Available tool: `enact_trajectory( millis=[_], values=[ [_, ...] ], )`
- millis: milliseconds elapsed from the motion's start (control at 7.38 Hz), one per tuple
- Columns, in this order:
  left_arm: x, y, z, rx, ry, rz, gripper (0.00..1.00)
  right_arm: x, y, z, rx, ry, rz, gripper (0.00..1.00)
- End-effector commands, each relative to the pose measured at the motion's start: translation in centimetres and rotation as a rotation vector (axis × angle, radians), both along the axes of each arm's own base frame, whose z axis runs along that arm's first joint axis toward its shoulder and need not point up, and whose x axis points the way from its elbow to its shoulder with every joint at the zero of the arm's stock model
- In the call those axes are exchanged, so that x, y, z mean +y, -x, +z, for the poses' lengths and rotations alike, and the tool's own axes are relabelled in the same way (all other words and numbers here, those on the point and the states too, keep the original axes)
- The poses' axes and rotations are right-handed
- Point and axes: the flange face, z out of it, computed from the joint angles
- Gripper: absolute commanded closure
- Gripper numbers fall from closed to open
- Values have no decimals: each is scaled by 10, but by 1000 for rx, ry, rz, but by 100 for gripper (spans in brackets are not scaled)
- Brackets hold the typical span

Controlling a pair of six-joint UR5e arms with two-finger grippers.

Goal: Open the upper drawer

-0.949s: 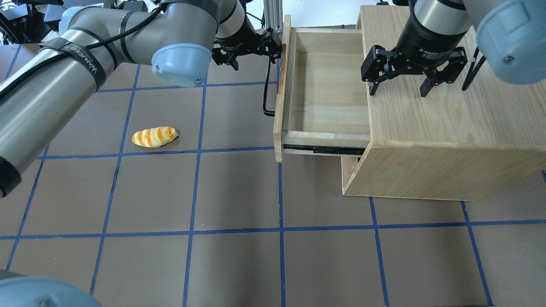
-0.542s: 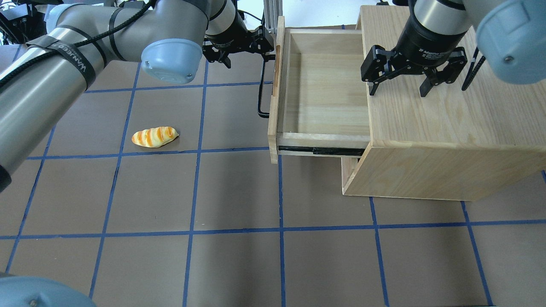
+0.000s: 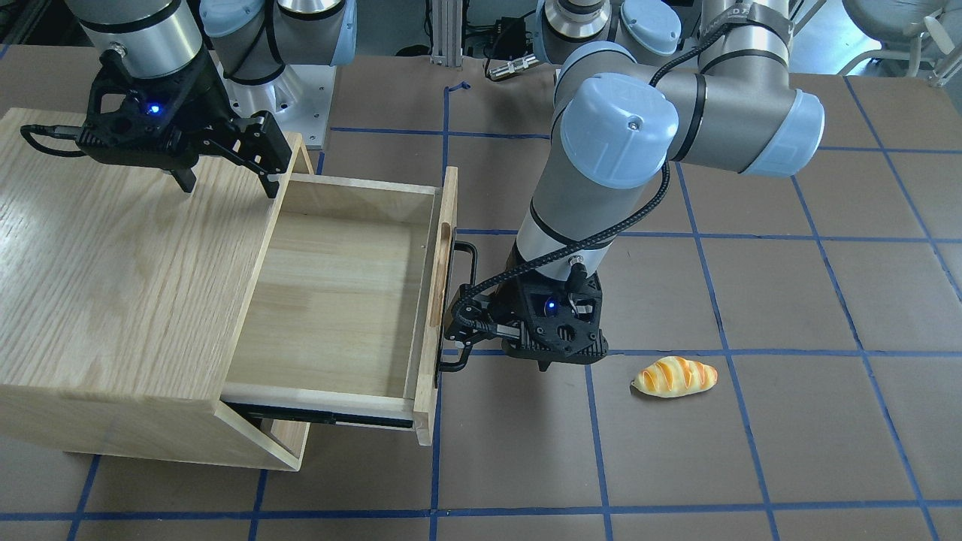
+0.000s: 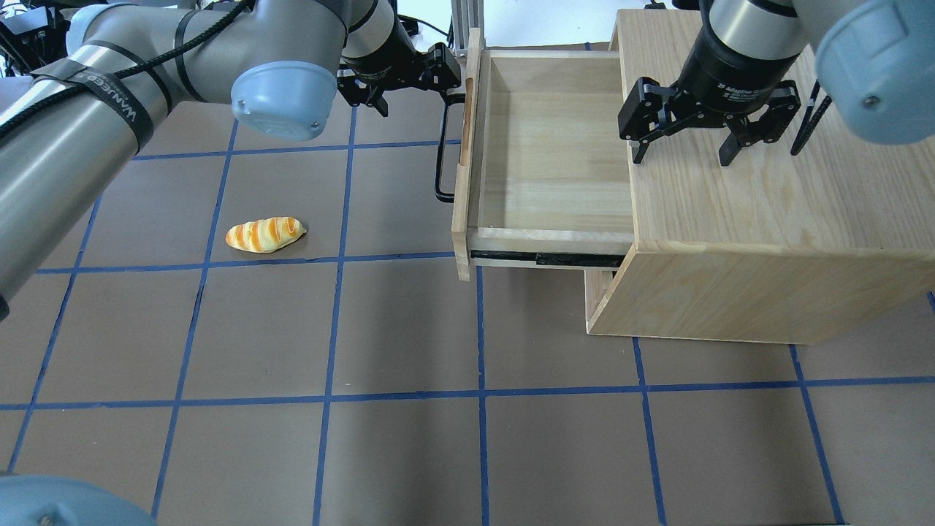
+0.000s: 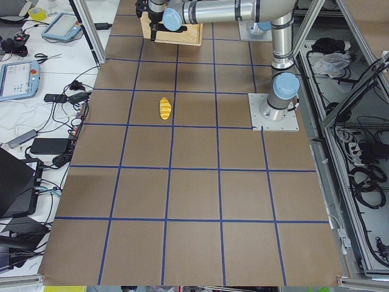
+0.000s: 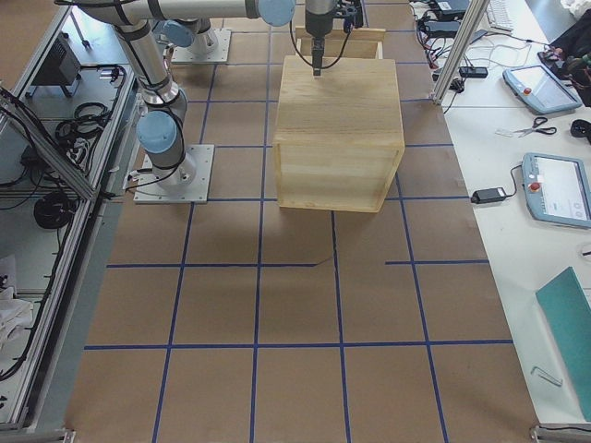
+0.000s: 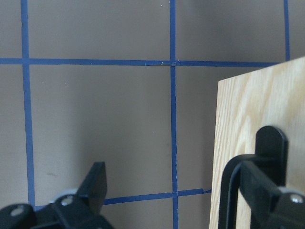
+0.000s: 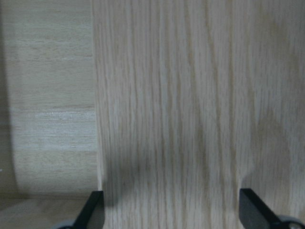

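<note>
Pale, smooth wood forms the upper drawer [image 4: 555, 146], its bar handle [image 4: 438, 164] black metal; the cabinet [image 4: 767, 212] shows coarser oak grain (matt brown table [image 4: 402, 329], blue tape lines [image 4: 394, 256]).

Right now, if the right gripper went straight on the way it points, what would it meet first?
Likely the flat top of the large oak-grain cabinet: the right gripper hangs open above it, pointing down.

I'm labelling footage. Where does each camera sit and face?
Front-facing: across the table, facing the robot; both arms, left hand at light-wood upper drawer.
Overhead: behind robot, looking down; both arms, right hand.
Exterior left: table's left end, looking along it; left arm.
Exterior right: right end; right arm over oak-grain cabinet.
Left wrist: faces table, drawer front; fingers.
Right wrist: faces cabinet top; fingers.
Front-facing and overhead share striped orange toy bread.
</note>
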Motion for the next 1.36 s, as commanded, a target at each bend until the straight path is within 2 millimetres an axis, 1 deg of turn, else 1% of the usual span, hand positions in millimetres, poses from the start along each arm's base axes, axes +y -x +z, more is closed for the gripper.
enact_trajectory(
  millis=[0,271,542,678,814,949,1085,1220],
  values=[
    [-4,-16,-2,-5,-9,14,0,0,0,0,-1,0,0,0],
    [-6,-18,-2,-6,-8,13,0,0,0,0,-1,0,0,0],
    [-2,-21,8,-11,-30,15,0,0,0,0,-1,0,0,0],
    [-3,-40,16,-37,-50,11,0,0,0,0,1,0,0,0],
    [-2,-63,33,-81,-49,-26,0,0,0,0,1,0,0,0],
    [2,-91,46,-94,-75,-23,0,0,0,0,-1,0,0,0],
    [9,-115,56,-151,-77,-20,0,0,0,0,-1,0,0,0],
    [19,-127,71,-162,-80,-2,0,0,0,0,1,0,0,0]
  ],
)
